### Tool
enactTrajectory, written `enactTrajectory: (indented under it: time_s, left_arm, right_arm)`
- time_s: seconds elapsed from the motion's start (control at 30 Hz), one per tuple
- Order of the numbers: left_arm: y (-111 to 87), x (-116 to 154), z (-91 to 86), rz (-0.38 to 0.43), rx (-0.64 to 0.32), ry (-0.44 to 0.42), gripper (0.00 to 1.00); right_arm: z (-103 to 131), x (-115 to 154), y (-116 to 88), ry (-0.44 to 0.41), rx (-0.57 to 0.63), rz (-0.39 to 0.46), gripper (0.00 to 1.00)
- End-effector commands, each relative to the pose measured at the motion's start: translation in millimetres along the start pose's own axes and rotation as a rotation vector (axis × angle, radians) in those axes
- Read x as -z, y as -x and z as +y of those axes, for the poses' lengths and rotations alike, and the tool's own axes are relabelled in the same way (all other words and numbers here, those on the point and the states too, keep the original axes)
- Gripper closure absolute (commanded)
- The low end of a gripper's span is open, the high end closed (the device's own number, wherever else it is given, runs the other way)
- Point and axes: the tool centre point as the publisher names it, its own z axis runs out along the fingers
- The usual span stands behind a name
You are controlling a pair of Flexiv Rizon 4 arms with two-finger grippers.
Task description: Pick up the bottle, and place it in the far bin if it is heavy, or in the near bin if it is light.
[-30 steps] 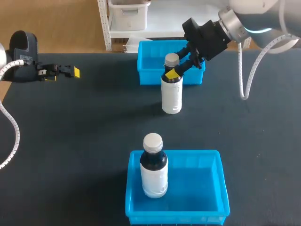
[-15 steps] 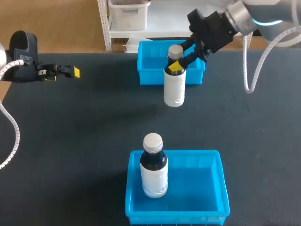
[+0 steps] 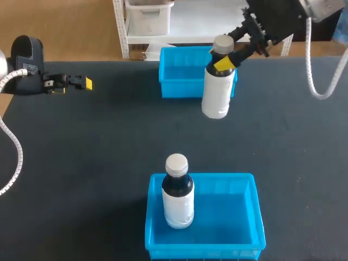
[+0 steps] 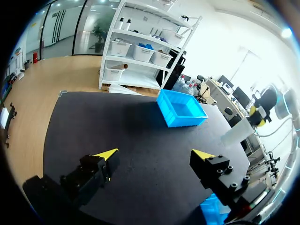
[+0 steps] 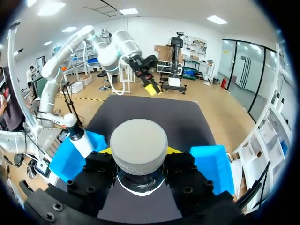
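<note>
Head view: holding the bottle (image 3: 217, 92) up in the air with the right hand (image 3: 228, 58) — both yellow tips squeezed on the neck just under the cap (image 3: 223, 43), one on each side. Hangs clear of the counter (image 3: 109, 152), by the near right corner of the far bin (image 3: 176, 81), not in it. Looks like a carry to the near bin, so probably judged heavy. To do it well: keep the squeeze tight, hold the bottle straight to stop any swing, go over the blue wall and not into it, come down in the middle, and let go only with the bottom flat on the bin floor. Stands almost straight — cap up, bottom down, long way up and down, with a small lean. Left hand (image 3: 76, 82) wide apart, holding nothing, off at the far left. Another bottle (image 3: 178, 196) standing in the near bin (image 3: 206, 249).
</note>
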Motion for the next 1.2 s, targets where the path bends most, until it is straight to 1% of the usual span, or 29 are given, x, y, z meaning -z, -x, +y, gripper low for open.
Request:
enactTrajectory:
  time_s: [0.03, 0.2, 0.27, 0.4, 0.57, 0.73, 0.9, 1.2]
  left_arm:
    - [0.0, 0.0, 0.0, 0.000, 0.000, 0.000, 0.00]
    - [0.0, 0.0, 0.0, 0.000, 0.000, 0.000, 0.00]
    - [0.0, 0.0, 0.0, 0.000, 0.000, 0.000, 0.00]
    - [0.0, 0.0, 0.0, 0.000, 0.000, 0.000, 0.00]
    - [0.0, 0.0, 0.0, 0.000, 0.000, 0.000, 0.00]
    - [0.0, 0.0, 0.0, 0.000, 0.000, 0.000, 0.00]
    - [0.0, 0.0, 0.0, 0.000, 0.000, 0.000, 0.00]
    - [0.0, 0.0, 0.0, 0.000, 0.000, 0.000, 0.00]
  right_arm:
    - [72.0, 12.1, 9.0, -0.105, 0.008, 0.005, 1.00]
    - [116.6, 5.2, 17.2, -0.075, 0.023, 0.006, 1.00]
    - [130.7, 0.8, 17.9, -0.064, 0.028, 0.013, 1.00]
    - [155.3, -8.3, 18.3, -0.040, 0.029, 0.019, 1.00]
    - [179.2, -16.7, 20.4, -0.022, 0.035, 0.020, 1.00]
    - [197.0, -23.5, 16.9, -0.012, 0.032, 0.010, 1.00]
    - [209.1, -33.2, 7.8, 0.004, 0.016, -0.001, 1.00]
    - [219.5, -51.0, -9.5, 0.039, 0.008, 0.010, 1.00]
